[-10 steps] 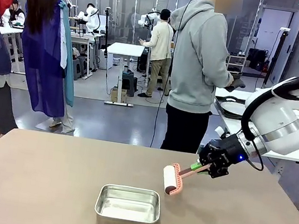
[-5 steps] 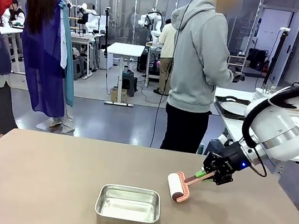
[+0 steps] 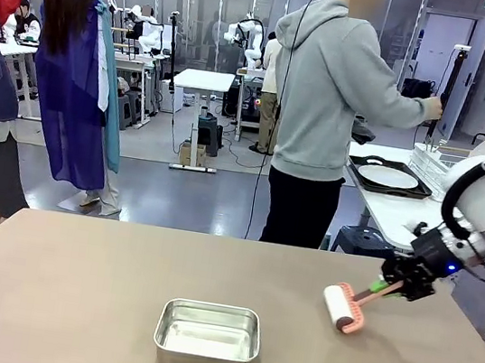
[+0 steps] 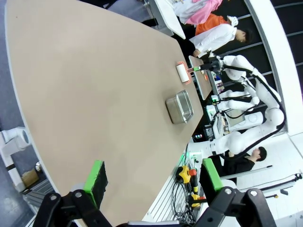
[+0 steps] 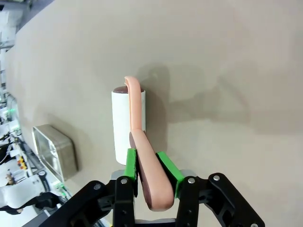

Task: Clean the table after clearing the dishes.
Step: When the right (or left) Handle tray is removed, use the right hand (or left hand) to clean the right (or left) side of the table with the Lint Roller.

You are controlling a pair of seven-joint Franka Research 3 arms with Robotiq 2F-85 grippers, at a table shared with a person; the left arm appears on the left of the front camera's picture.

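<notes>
Front view: the right claw (image 3: pixel 388 286) grips the pink handle of a lint roller (image 3: pixel 340 307), its white roll on the beige surface (image 3: pixel 69 302) at right, well right of a steel pan (image 3: pixel 207 336).

Left wrist view: the left claw (image 4: pixel 151 177) hangs open above the surface's edge.

Right wrist view: the roller's handle sits clamped between the green pads (image 5: pixel 166 170), roll just beyond them.

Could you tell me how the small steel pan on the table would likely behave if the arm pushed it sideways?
The steel pan sits flat on the table with low walls, so it would probably slide rather than tip. It looks thin-walled and empty, so likely light. Its shiny metal may feel slippery to gripper pads.
</notes>
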